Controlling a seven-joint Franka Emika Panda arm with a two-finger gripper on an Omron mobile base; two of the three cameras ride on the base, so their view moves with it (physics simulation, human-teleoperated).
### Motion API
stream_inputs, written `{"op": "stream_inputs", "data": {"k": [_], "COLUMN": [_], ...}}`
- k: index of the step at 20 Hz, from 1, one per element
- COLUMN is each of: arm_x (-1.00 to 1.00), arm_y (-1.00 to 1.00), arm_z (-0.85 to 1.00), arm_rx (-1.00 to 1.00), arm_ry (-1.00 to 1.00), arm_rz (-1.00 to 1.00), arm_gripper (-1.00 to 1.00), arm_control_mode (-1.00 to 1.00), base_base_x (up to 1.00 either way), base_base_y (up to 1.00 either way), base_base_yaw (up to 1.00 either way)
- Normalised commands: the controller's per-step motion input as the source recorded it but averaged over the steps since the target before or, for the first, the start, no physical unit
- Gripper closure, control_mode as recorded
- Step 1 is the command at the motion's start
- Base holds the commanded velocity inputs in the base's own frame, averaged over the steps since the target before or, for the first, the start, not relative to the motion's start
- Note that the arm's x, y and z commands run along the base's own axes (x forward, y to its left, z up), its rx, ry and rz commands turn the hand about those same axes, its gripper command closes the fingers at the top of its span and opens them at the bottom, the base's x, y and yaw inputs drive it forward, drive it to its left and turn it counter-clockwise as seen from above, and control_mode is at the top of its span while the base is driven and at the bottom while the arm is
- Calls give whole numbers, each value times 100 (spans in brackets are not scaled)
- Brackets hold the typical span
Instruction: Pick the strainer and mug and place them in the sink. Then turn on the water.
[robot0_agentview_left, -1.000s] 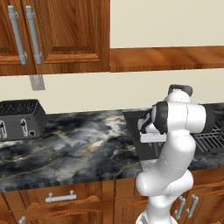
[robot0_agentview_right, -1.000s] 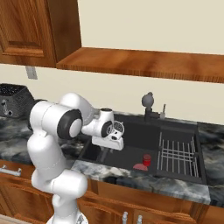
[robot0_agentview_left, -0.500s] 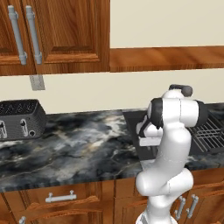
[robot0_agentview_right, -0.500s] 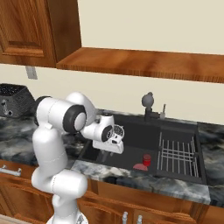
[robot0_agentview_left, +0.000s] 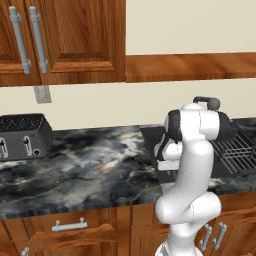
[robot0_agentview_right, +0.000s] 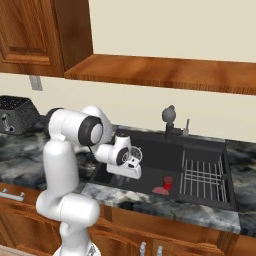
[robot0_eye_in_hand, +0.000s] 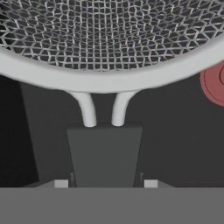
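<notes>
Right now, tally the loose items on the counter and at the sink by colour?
Silvery: 1, the strainer, gripped by its handle in the pincer over the sink.
Red: 2, an upright red piece and a flatter red piece beside it in the basin.
Black: 1, the toaster on the counter.
Total: 4.

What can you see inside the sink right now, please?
Inside the sink: a ribbed wire rack on the right, a small red thing on the floor near the front wall, and the strainer held low by the gripper. The arm covers the basin's left part.
</notes>
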Motion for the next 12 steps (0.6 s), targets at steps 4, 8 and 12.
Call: {"op": "stream_inputs", "data": {"k": [4, 8, 12], "arm_x": [12, 8, 3], "arm_y": [-4, -11, -12], "arm_z": [-21, -8, -1], "arm_rx": [0, 1, 2], "arm_ry": [3, 2, 3], "arm_rz": [0, 0, 0], "arm_gripper": [100, 100, 100], "arm_control_mode": [-100, -100, -100], "base_base_x": [0, 0, 0], "base_base_y": [0, 0, 0], "base_base_yaw": [0, 0, 0]}}
